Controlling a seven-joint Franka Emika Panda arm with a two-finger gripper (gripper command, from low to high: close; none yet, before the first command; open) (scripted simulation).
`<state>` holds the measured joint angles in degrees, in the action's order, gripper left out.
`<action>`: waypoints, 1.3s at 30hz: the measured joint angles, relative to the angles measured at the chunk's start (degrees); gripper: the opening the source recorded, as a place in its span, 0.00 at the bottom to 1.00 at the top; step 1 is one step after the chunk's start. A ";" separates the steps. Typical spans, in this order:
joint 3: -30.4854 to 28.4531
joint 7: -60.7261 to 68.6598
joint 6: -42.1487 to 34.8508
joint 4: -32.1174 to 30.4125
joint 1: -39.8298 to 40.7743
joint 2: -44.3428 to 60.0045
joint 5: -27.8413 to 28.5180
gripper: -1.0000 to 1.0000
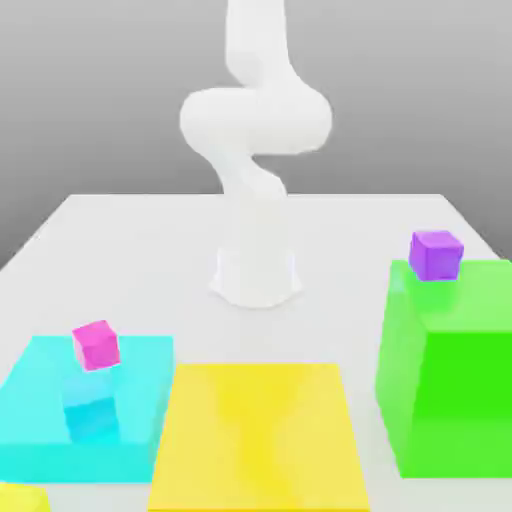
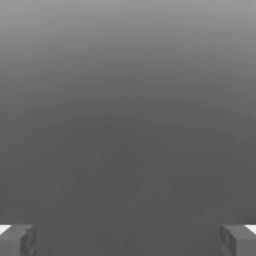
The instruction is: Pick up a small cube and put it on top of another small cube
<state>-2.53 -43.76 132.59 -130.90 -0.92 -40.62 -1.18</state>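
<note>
The two-finger tool point(image 2: 128, 240) stands wide open in the hand view, its fingertips point(image 2: 29, 240) far apart with nothing between them. How the small plain bright-yellow cube point(image 1: 22, 498), cut off at the exterior view's lower left corner, lies from the tool I cannot tell, beyond that it is neither held nor touched; it sits near the flat cyan slab point(image 1: 140, 400).

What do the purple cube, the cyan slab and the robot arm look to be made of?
Purple cube: perhaps matte plastic; flat, evenly coloured faces.
Cyan slab: possibly smooth plastic; flat, evenly coloured faces.
Arm: white, maybe painted metal or plastic; smooth, rounded shells.
</note>
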 joint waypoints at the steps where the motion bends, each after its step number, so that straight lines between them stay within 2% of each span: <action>1: -1.05 0.93 0.36 0.38 -0.32 2.25 -0.57 0.50; 10: -9.67 9.72 3.27 3.54 -2.45 21.01 -6.59 0.50; 17: -14.09 17.25 5.39 6.02 -1.47 35.68 -12.33 0.50; 25: -15.38 24.13 8.19 8.73 2.70 51.93 -16.38 0.50; 33: -16.86 27.80 11.97 11.12 6.87 66.79 -15.55 0.50; 37: -14.61 30.17 17.13 13.00 9.31 74.97 -18.11 0.50; 38: -13.97 30.63 18.21 13.35 9.84 76.43 -18.73 0.00; 39: -13.97 30.63 18.21 13.35 9.84 76.43 -18.73 0.00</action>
<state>-16.50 -13.13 150.79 -117.55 8.92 35.80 -19.91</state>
